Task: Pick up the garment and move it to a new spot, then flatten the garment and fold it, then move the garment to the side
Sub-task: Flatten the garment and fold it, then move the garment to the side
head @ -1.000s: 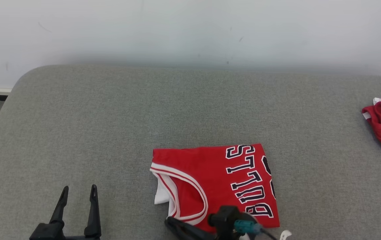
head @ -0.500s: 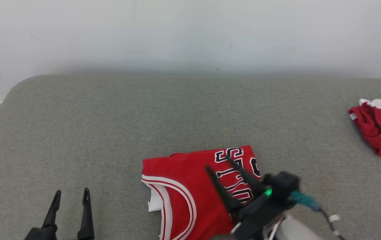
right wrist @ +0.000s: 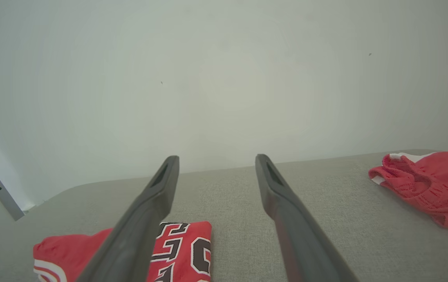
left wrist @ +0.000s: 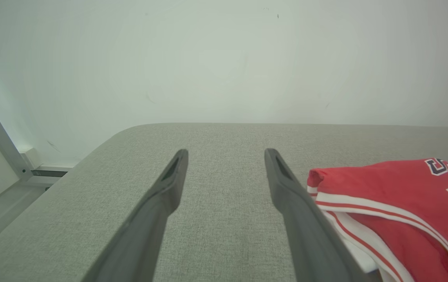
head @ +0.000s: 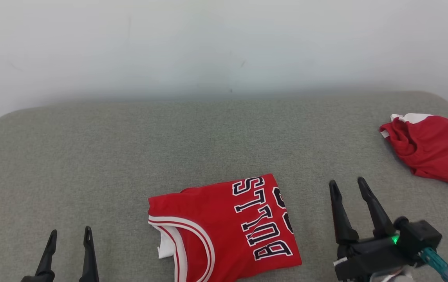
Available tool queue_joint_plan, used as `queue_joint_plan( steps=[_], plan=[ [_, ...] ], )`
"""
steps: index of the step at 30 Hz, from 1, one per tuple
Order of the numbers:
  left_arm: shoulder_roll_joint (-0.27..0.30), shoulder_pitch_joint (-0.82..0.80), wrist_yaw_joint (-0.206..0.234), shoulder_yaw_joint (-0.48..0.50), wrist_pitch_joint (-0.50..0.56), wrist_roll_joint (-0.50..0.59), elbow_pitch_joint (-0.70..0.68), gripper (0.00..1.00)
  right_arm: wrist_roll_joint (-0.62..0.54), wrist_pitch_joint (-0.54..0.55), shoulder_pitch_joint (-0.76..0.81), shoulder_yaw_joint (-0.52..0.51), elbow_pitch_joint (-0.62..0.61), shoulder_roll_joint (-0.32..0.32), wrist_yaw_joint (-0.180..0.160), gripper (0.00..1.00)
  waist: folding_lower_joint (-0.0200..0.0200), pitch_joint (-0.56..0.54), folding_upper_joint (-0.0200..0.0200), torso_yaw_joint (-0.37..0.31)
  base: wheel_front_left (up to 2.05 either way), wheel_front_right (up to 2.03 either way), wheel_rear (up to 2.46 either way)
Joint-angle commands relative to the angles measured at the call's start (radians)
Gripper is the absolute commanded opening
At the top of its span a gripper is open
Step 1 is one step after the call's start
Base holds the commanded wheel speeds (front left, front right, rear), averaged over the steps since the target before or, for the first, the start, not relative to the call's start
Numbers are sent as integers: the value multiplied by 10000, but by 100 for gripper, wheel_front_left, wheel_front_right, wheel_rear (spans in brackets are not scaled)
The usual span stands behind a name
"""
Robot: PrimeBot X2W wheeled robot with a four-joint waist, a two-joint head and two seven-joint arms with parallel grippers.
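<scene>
- Looking at a folded red jersey (head: 224, 227) lying flat on the gray cushion (head: 130, 156), toward the near edge and roughly mid-width.
- Can read dark lettering (head: 261, 223) running sideways across its right part. Also seeing white-and-red trim (head: 192, 235) curving through the left part, and a bit of white fabric poking out at the lower left.
- Got the left gripper (head: 70, 231) sitting at the lower left of the head view, jaws spread wide with nothing between them. Hanging over bare cushion left of the jersey, not touching it.
- Same deal with the right gripper (head: 346, 181): just right of the jersey, clear of the fabric, jaws wide apart and gripping nothing. Small green light (head: 394, 239) glowing on its body.
- Also spotting a crumpled red garment (head: 431, 150) with a bit of white showing, way over at the far right of the cushion, well apart from the jersey.
- Plain pale wall (head: 208, 47) behind it all.
</scene>
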Motion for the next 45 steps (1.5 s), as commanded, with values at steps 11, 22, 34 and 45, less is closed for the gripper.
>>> queue_joint_plan(
  steps=[11, 22, 34, 45],
  plan=[
    [30, 450, 85, -8, -31, 300, -152, 100, -593, -38, 1148, -480, -227, 564, -29, 100, 1, -171, 0, -305, 0, 0, 0],
    [128, 664, 218, 120, -31, 441, -639, 100, -975, -39, 1461, -753, -40, 837, -29, 100, 1, -289, 0, -148, 0, 0, 0],
    [297, 1085, 114, 501, -31, -11, -1255, 100, -1142, -39, 1477, -822, 60, 893, -29, 100, 1, -314, 0, 19, 0, 0, 0],
    [180, 1146, 166, 532, -31, 126, -1292, 100, -1270, -40, 1419, -771, 397, 883, -29, 100, 1, -340, 0, 79, 0, 0, 0]
  ],
)
